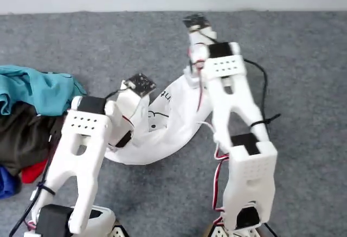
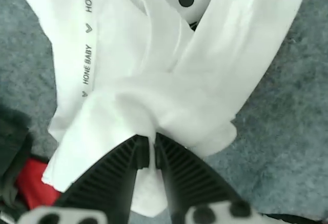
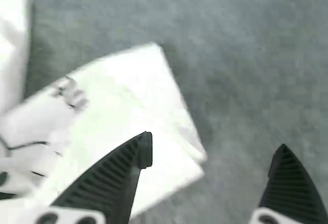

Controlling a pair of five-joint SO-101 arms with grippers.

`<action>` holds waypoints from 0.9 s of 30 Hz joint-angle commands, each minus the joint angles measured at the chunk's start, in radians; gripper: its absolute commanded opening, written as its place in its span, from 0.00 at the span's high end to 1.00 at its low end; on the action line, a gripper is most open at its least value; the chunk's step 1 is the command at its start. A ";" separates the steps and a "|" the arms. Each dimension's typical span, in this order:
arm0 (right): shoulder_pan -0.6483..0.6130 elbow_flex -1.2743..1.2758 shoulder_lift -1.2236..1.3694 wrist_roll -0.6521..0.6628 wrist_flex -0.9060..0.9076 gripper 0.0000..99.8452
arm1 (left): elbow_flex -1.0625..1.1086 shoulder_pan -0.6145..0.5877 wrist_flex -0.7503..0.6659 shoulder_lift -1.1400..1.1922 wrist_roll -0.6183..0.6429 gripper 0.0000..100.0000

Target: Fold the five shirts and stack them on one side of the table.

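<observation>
Left gripper [image 2: 151, 141] clamped on white shirt [image 2: 169, 75]
Right gripper [image 3: 214, 142] is held wide over its corner, seemingly to spread it

Seen from the high view, bare grey table [image 1: 303, 85] leaves room to pass from 1 to 5 o'clock, and again from 10 to 12 o'clock. The heap of shirts [image 1: 32, 123] blocks 9 o'clock. The white shirt [image 1: 168, 123] lies across the centre, filling the gap between the left gripper [image 1: 81, 150] and the right gripper.
</observation>
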 commanded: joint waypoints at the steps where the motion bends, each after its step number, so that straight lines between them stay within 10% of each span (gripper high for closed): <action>1: -0.070 -0.005 -0.004 -0.011 -0.038 0.64 | 0.005 -0.006 -0.021 -0.028 -0.009 0.98; 20: -0.163 -0.005 0.176 -0.011 -0.104 0.64 | 0.005 -0.006 -0.021 -0.028 -0.009 0.98; 27: -0.136 -0.005 0.219 -0.012 -0.139 0.86 | 0.008 -0.006 -0.021 -0.028 -0.009 0.98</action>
